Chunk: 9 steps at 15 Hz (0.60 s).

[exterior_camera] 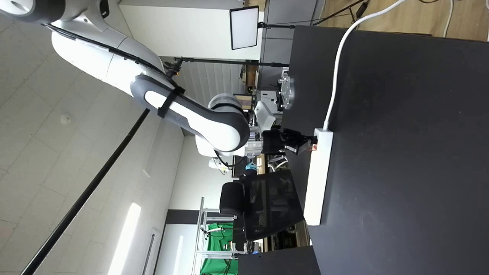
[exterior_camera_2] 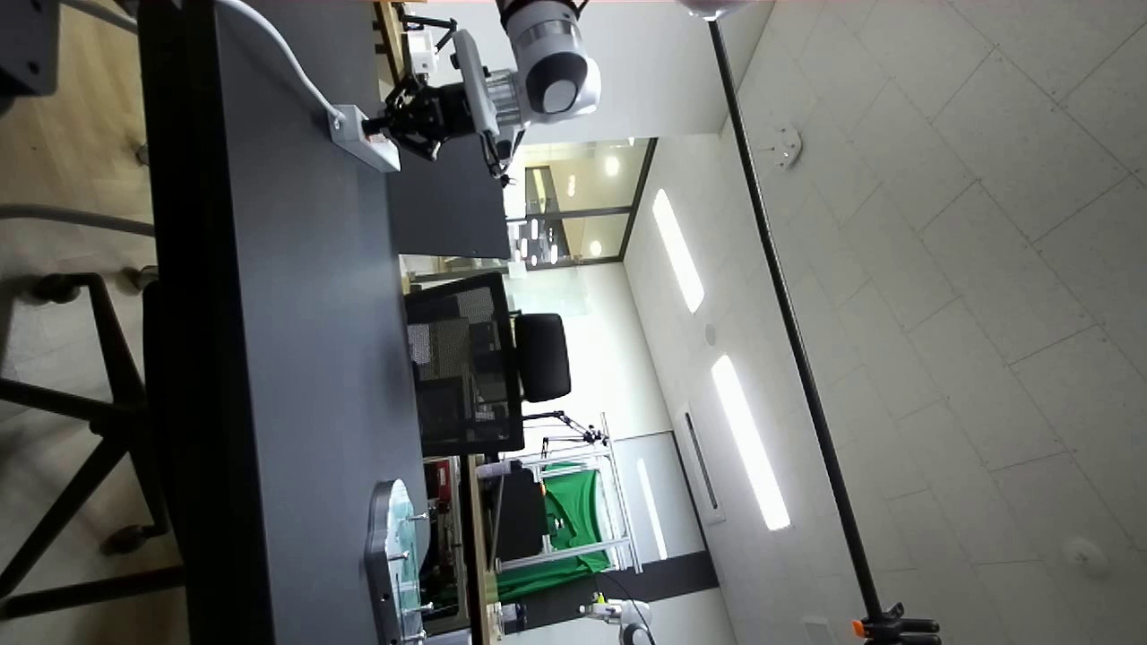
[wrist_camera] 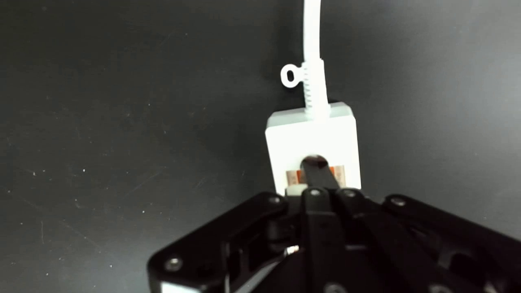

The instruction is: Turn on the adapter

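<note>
The adapter is a long white power strip (exterior_camera: 319,179) lying on the dark table, seen in both exterior views (exterior_camera_2: 351,139). Its cable end (wrist_camera: 311,138) shows in the wrist view, with a white cable (wrist_camera: 311,32) running from it. An orange switch (wrist_camera: 299,176) sits near that end, partly covered by my fingers. My gripper (exterior_camera: 314,140) is shut, with its fingers together and nothing between them. Its tip (wrist_camera: 315,162) is over the switch and appears to touch it or nearly so; exact contact is hidden. The strip's far end is hidden behind the gripper in the wrist view.
The dark table (exterior_camera: 405,152) bears a clear plate with metal posts (exterior_camera_2: 394,555), well away from the strip. A black mesh chair (exterior_camera: 275,202) stands at the table's edge. The cable (exterior_camera: 338,61) runs across the table and over its edge.
</note>
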Tool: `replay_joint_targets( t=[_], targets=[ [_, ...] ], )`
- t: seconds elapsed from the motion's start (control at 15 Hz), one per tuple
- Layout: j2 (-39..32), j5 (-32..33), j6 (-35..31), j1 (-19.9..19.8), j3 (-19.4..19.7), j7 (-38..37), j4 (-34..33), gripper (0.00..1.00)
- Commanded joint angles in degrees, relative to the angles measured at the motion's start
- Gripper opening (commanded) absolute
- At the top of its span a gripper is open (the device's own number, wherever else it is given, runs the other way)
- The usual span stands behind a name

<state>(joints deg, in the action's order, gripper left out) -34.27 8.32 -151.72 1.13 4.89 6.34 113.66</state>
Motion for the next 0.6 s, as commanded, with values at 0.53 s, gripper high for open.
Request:
replay_joint_targets(
  t=[0.53],
  targets=[
    [-11.16, -19.18, 11.25, -20.30, -16.04, 29.39, -12.32, 0.00]
  ],
)
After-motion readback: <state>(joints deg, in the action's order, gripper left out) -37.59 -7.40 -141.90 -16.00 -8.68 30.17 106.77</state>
